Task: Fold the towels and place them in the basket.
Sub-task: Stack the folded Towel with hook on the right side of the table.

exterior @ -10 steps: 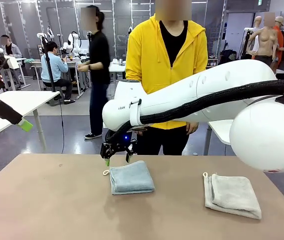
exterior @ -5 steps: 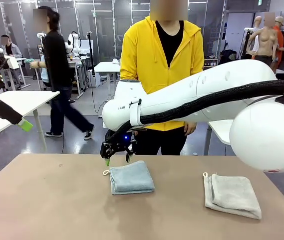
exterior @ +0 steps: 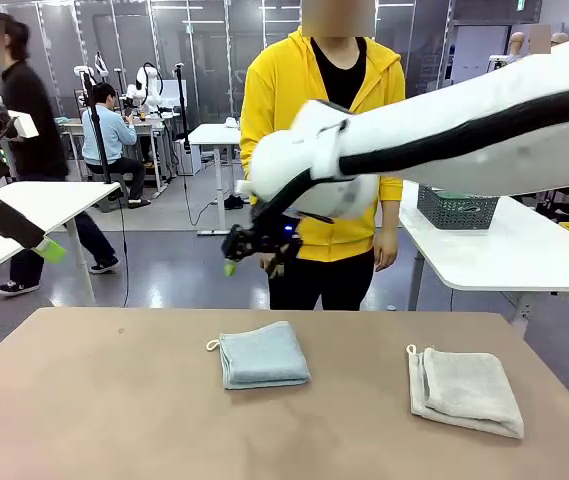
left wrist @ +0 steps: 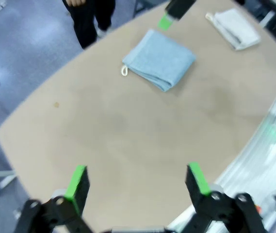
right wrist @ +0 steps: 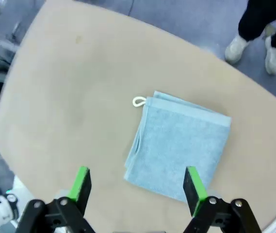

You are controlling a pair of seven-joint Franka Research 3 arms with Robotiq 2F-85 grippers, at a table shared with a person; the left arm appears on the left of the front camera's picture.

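Overhead, right gripper (exterior: 249, 254) jaws spread, empty, above folded blue towel (exterior: 263, 354), cream towel (exterior: 466, 391) well apart

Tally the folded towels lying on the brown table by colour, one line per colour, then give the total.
Pale blue towel: 1
Cream-white towel: 1
Total: 2
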